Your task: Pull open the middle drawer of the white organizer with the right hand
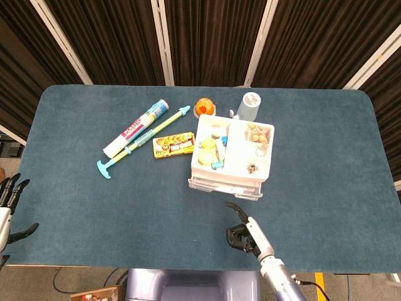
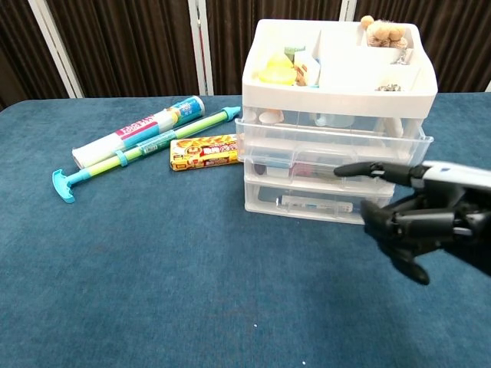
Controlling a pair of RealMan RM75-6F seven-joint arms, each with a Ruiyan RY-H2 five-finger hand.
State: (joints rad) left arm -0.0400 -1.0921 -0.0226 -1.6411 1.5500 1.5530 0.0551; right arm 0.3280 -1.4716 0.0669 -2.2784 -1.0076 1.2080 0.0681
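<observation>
The white organizer [image 2: 335,92] stands mid-table with an open top tray of small items; it also shows from above as the organizer [image 1: 241,157]. Its clear middle drawer front [image 2: 307,159] faces me, and the clear front under the tray juts slightly forward of the frame. My right hand [image 2: 423,222] hangs just in front of and right of the drawers, touching nothing, one finger stretched left and the rest loosely bent. From above, the right hand [image 1: 244,232] is near the table's front edge. My left hand [image 1: 7,194] sits off the table's left edge, fingers spread and empty.
Left of the organizer lie a white tube [image 2: 142,129], a blue-green plunger toy [image 2: 138,151] and a yellow snack box [image 2: 203,152]. Behind it stand an orange object [image 1: 204,106] and a grey cup [image 1: 249,105]. Blue table cloth [image 1: 113,213] spreads in front.
</observation>
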